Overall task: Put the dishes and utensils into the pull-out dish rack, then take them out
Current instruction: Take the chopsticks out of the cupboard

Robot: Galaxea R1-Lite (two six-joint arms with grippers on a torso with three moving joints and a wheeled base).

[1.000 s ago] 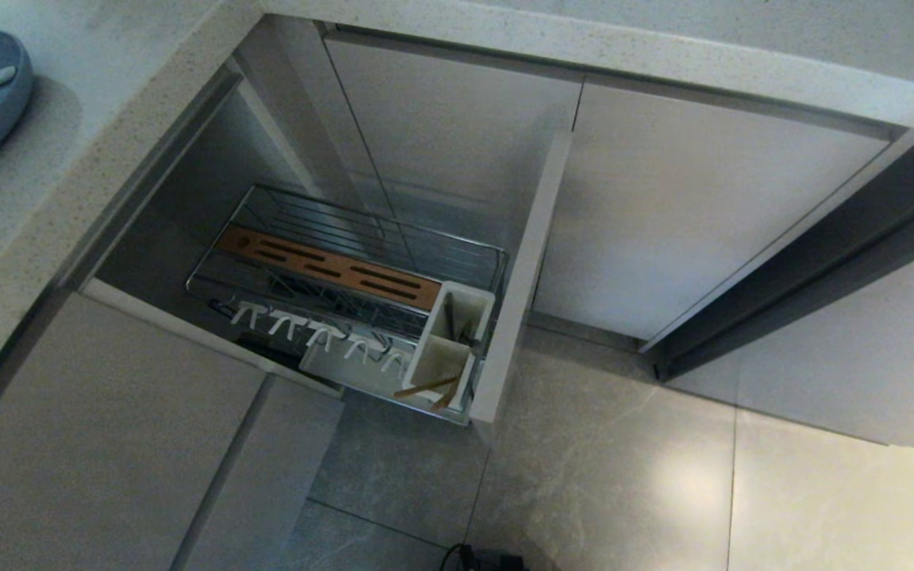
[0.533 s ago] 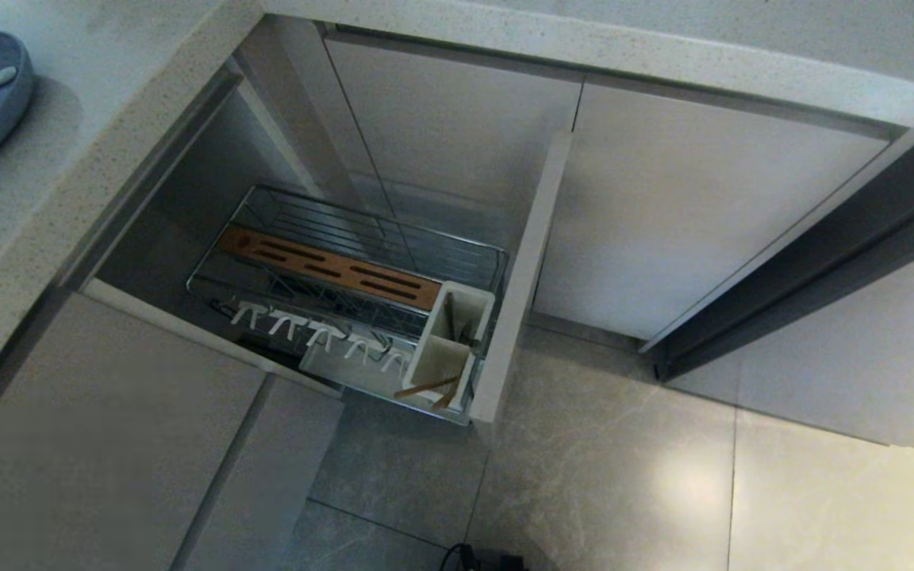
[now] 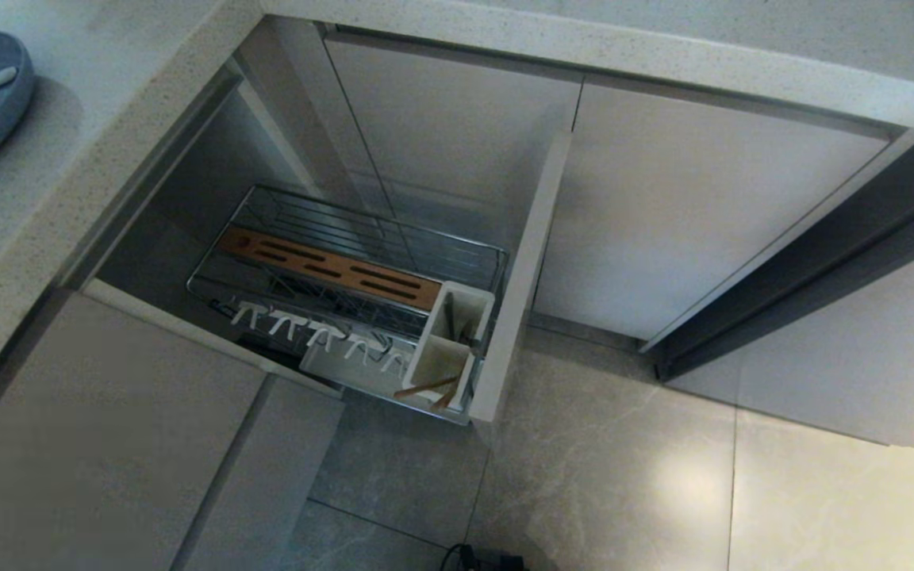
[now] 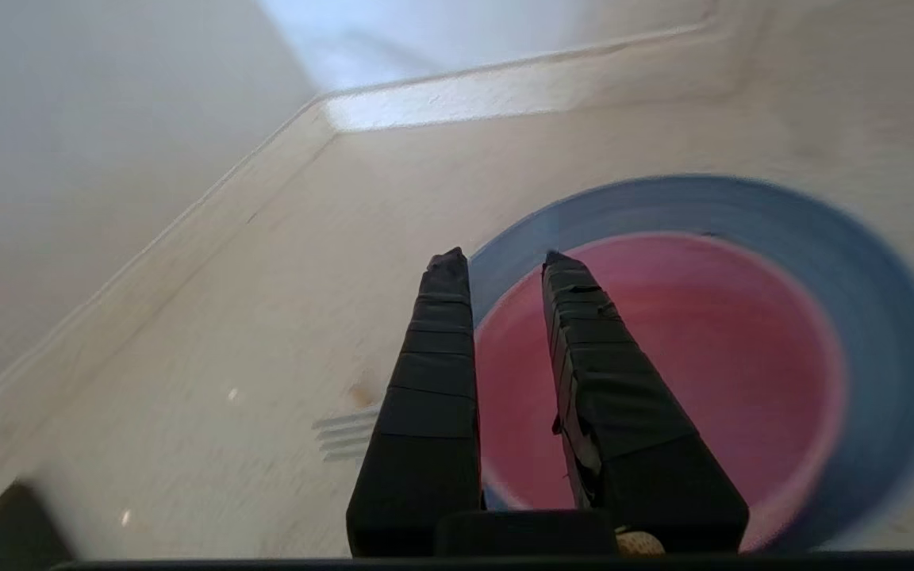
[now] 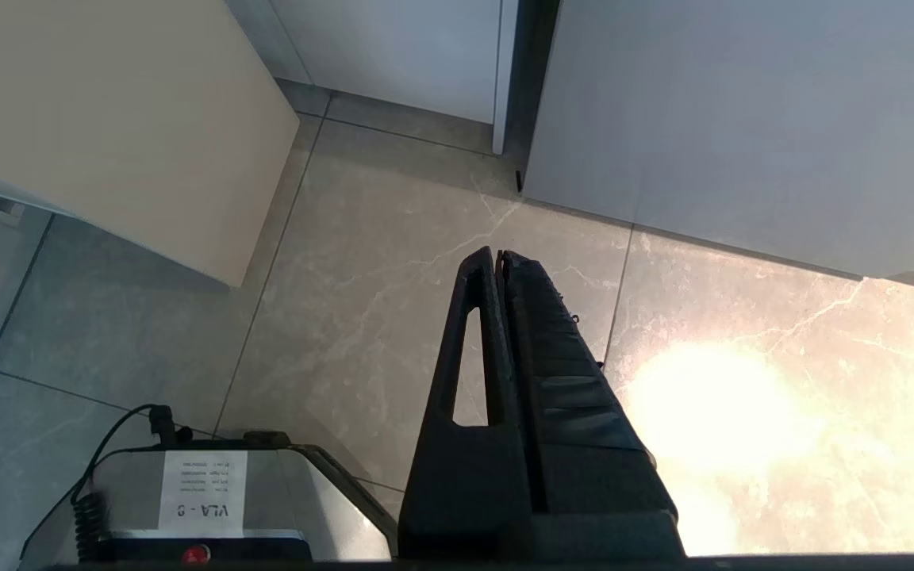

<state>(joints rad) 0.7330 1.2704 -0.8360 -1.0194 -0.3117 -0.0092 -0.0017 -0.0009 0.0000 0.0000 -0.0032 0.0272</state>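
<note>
Chopsticks [image 3: 430, 388] lean in the white caddy [image 3: 449, 343] of the pulled-out dish rack [image 3: 362, 238]. On the bench [image 4: 266, 317], the pink bowl [image 4: 687, 373] sits in the blue plate [image 4: 885, 317]; the left pincer [image 4: 501, 258] hovers above its rim, narrowly parted and empty. The right pincer [image 5: 498, 252] is closed above the floor [image 5: 362, 262].

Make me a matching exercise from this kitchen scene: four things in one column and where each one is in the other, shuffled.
Things:
1. pink bowl
2. chopsticks
3. right tool
4. left tool

Places:
A. shut, above the floor tiles
B. in the white caddy
C. inside the blue plate
D. at the pink bowl's rim

Pairs: 1-C, 2-B, 3-A, 4-D
</note>
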